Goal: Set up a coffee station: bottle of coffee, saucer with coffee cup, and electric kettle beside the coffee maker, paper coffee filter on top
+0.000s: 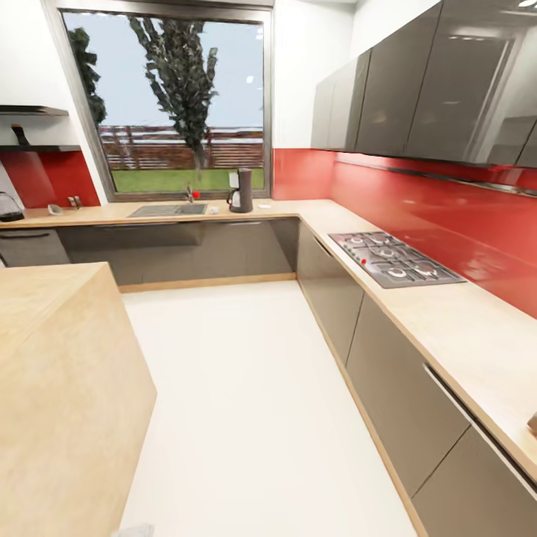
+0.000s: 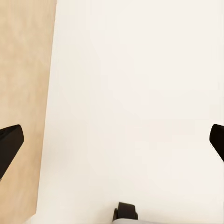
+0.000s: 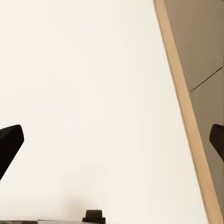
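Observation:
The coffee maker (image 1: 240,191) stands on the kitchen countertop (image 1: 97,215) at the far end, in front of the window. The electric kettle (image 1: 9,207) sits on the same worktop at the far left edge of the head view. Above it the dark kitchen shelf (image 1: 37,148) carries a small dark object (image 1: 20,135), too small to identify. A small pale item (image 1: 54,209) lies near the kettle. My left gripper (image 2: 112,140) hangs open over the white floor beside the island. My right gripper (image 3: 112,142) is open above the floor near the cabinet plinth. Both hold nothing.
A wooden island (image 1: 60,373) fills the near left. The worktop runs along the right with a gas hob (image 1: 391,257) in it, and a sink (image 1: 168,210) lies under the window. White floor (image 1: 239,388) stretches between island and cabinets.

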Tool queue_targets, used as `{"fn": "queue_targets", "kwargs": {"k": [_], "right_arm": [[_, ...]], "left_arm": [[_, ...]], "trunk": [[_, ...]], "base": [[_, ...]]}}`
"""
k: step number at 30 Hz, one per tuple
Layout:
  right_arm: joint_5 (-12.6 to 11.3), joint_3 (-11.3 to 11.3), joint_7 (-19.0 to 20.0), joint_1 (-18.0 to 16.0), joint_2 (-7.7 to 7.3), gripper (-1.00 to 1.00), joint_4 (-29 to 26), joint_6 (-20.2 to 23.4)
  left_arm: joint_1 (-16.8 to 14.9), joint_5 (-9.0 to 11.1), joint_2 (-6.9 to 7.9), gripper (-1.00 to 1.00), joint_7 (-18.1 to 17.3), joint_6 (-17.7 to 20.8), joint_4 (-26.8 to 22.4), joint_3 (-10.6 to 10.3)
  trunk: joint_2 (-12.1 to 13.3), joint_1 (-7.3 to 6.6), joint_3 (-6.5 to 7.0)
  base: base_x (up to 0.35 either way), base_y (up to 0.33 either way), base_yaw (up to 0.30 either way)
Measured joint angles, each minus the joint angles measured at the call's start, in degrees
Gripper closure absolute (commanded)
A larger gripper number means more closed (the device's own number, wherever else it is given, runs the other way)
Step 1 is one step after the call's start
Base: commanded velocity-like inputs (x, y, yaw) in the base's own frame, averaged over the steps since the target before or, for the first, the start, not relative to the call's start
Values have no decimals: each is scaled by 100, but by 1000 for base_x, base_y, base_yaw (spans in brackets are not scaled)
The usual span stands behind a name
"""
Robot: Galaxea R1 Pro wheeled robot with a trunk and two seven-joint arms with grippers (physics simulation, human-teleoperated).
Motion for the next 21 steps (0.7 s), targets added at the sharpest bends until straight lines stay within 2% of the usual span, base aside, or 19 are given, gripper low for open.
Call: {"fn": "queue_targets", "kwargs": {"k": [10, 16, 21], "right_arm": [[0, 1, 0, 1, 2, -100, 221, -12], [-5, 0, 0, 2, 2, -100, 221, -10], [-7, -7, 0, -1, 0, -100, 214, -11]], "left_arm": [[0, 2, -3, -100, 1, -20, 14, -4], [2, 2, -3, -100, 4, -20, 13, -6], [0, 1, 2, -100, 7, -20, 19, -2]], "trunk": [[0, 0, 0], [0, 0, 0], [0, 0, 0]], "base": [[335, 0, 4], [335, -40, 196], [335, -38, 45]]}}
